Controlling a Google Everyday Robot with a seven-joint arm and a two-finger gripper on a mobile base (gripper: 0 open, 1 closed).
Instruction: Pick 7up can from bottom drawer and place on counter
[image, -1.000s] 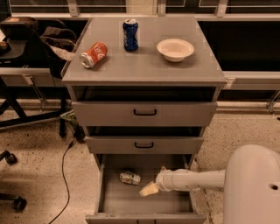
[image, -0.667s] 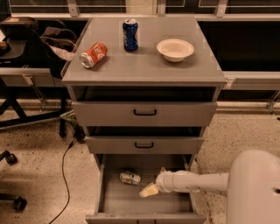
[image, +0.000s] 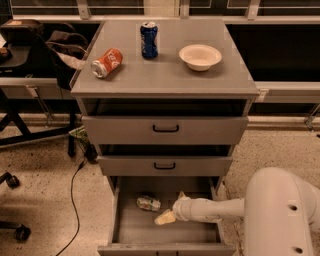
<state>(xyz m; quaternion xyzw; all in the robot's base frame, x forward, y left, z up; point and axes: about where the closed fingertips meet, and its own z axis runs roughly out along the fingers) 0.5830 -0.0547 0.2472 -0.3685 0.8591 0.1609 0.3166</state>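
Note:
The 7up can (image: 149, 203) lies on its side on the grey floor of the pulled-out bottom drawer (image: 130, 232), toward the back left. My white arm reaches in from the right, and the gripper (image: 167, 214) sits low inside the drawer just right of the can and a little nearer the front, apart from it. One pale finger (image: 164, 218) points left toward the drawer floor. The counter (image: 165, 75) is the grey top of the cabinet above.
On the counter an orange can (image: 107, 62) lies on its side at the left, a dark blue can (image: 149, 39) stands upright at the back and a white bowl (image: 200, 56) sits at the right. Two upper drawers with black handles stick out slightly. Office chairs and a floor cable are at left.
The gripper has edged slightly left and down inside the drawer, closer to the can. The can and the things on the counter have not moved.

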